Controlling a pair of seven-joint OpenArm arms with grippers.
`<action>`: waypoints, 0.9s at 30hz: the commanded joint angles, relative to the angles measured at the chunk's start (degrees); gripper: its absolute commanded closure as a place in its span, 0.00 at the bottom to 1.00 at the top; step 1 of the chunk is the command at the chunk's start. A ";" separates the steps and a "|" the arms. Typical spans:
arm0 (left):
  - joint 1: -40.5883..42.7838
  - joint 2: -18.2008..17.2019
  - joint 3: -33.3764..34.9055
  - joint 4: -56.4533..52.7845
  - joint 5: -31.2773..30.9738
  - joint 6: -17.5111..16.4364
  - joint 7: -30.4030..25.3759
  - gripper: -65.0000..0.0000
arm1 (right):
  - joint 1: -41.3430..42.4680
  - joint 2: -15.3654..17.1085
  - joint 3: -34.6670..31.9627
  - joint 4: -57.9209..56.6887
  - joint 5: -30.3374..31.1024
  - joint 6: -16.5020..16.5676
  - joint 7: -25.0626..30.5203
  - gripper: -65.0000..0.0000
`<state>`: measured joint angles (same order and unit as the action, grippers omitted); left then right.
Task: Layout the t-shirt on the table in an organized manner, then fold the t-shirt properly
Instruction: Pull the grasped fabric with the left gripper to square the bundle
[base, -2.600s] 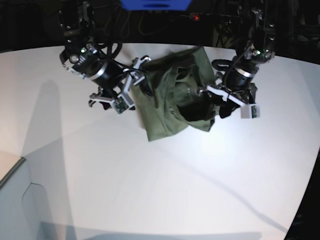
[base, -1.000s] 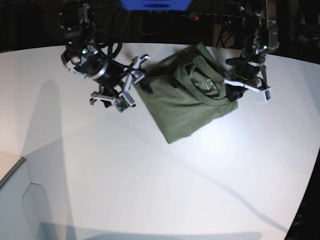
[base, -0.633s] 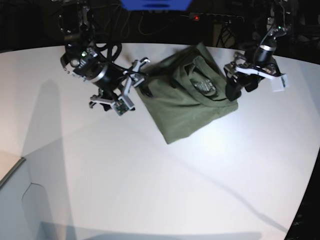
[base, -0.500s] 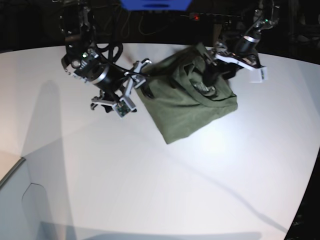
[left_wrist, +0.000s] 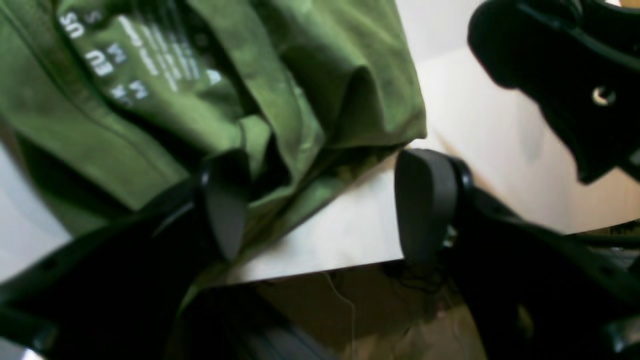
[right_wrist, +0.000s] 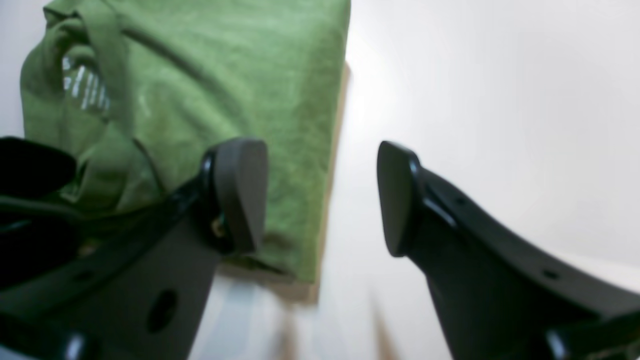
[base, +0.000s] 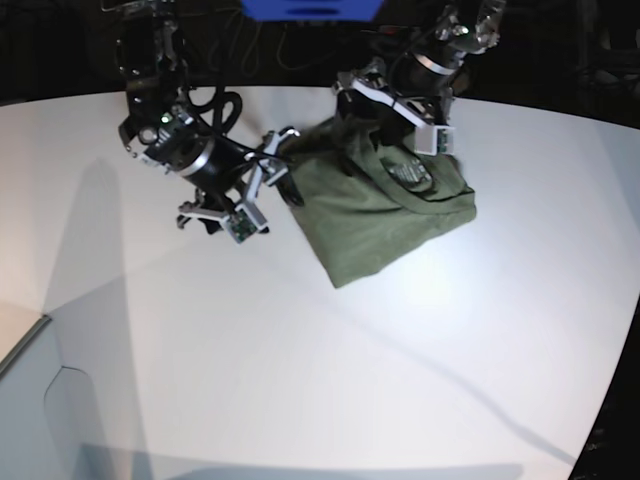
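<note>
The olive-green t-shirt (base: 385, 205) lies folded into a compact bundle at the back of the white table (base: 300, 350), with its neck opening and printed label facing up. My left gripper (base: 365, 110) hangs open over the bundle's far corner. In the left wrist view its gripper (left_wrist: 325, 205) is spread wide, one finger (left_wrist: 225, 205) over the t-shirt (left_wrist: 210, 100), the other over bare table (left_wrist: 475, 140) near the edge. My right gripper (base: 290, 165) is open at the bundle's left corner. In the right wrist view its gripper (right_wrist: 320, 200) straddles the t-shirt's (right_wrist: 225, 75) straight edge and holds nothing.
A blue object (base: 310, 8) and dark cables sit beyond the table's far curved edge. A grey panel (base: 25, 345) meets the table at the lower left. A black robot part (left_wrist: 575, 75) fills the upper right of the left wrist view.
The left gripper let go of the shirt's right corner, opened wide, and swung left to the bundle's far corner. The shirt stayed put. The right arm barely shifted.
</note>
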<state>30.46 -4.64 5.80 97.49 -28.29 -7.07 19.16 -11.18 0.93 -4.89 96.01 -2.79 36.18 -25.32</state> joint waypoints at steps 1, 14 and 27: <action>-0.88 0.12 0.31 0.75 0.29 -0.36 -0.56 0.34 | 0.59 -0.18 0.09 0.92 0.72 0.17 1.54 0.46; -1.67 0.29 1.45 -3.91 0.56 -0.36 -1.00 0.58 | 0.59 -0.09 0.09 0.92 0.55 0.17 1.54 0.46; -0.70 0.12 1.19 -2.59 0.21 -0.36 -0.65 1.00 | 0.67 -0.09 0.09 0.92 0.55 0.17 1.63 0.46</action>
<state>29.17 -4.62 7.01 93.54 -27.59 -6.87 19.46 -11.16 0.95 -4.89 95.98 -2.81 36.18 -25.30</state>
